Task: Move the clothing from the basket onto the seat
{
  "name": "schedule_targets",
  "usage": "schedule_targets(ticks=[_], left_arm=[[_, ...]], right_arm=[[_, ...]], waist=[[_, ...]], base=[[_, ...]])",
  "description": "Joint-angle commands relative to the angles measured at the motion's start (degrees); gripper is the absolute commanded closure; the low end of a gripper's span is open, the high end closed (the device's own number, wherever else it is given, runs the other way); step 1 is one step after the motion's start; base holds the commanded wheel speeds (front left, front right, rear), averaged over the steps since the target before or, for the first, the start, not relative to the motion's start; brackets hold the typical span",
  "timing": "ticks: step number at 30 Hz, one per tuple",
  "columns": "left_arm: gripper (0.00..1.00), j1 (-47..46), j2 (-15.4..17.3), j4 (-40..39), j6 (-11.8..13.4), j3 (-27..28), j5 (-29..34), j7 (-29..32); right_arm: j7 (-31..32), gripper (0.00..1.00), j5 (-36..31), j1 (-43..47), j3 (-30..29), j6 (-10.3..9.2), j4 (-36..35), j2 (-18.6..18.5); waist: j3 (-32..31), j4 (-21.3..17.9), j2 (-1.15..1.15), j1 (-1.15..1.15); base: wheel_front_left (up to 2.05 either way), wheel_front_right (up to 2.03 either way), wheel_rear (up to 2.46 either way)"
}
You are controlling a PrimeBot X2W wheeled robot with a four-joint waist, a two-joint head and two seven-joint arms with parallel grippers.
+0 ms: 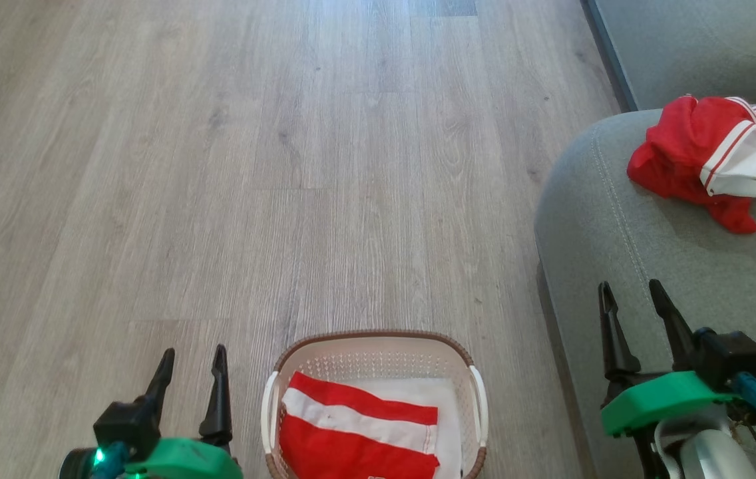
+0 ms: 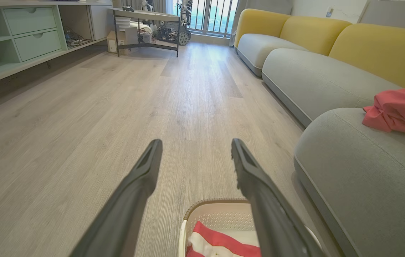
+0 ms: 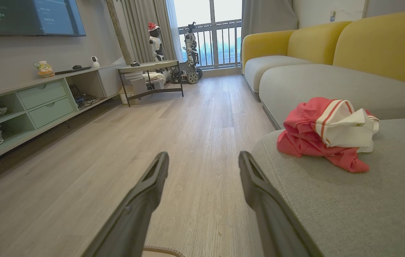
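With left pincer (image 1: 193, 352) and right pincer (image 1: 629, 287) apart and empty, I next reach into the white perforated plastic basket (image 1: 378, 334) for the red-and-white striped garment (image 1: 351, 436).

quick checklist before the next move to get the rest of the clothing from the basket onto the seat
1. left gripper open and empty: ok
2. right gripper open and empty: ok
3. basket upright on the floor, between the grippers: ok
4. red and white garment lying uncovered in the basket: ok
5. bare room on the seat beside the crumpled garment lying on it: ok
6. anything hidden under the garment in the basket: cannot tell
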Motion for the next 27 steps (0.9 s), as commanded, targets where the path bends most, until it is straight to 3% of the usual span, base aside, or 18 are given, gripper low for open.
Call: schedule_targets(ticks=[1, 14, 22, 27], left_arm=[[0.0, -1.7, -0.1, -1.7, -0.2, 2.3, 0.6, -0.7], [0.0, -5.4, -0.2, 1.8, -2.4, 0.0, 2.9, -0.7], [0.0, -14.4, -0.2, 9.5, -5.1, -4.5, 6.0, -0.4], [0.0, -23.3, -0.7, 17.6, -6.6, -8.3, 8.6, -0.2]], right_arm=[[-0.5, 0.0, 0.6, -0.6, 1.3, -0.02, -1.8, 0.1], [-0.5, 0.0, 0.1, -1.7, -0.7, -0.02, -3.2, 0.1], [-0.5, 0.0, -0.8, -5.8, -2.8, -0.02, -6.5, 0.1], [-0.5, 0.0, -1.1, -10.5, -3.8, -0.02, -8.9, 0.1]], waist=[[0.0, 0.0, 0.0, 0.0], [3.3, -0.4, 0.0, 0.0], [12.6, -1.6, 0.0, 0.0], [21.9, -2.8, 0.0, 0.0]], base=[[0.0, 0.0, 0.0], [0.0, 0.0, 0.0], [0.0, 0.0, 0.0], [0.0, 0.0, 0.0]])
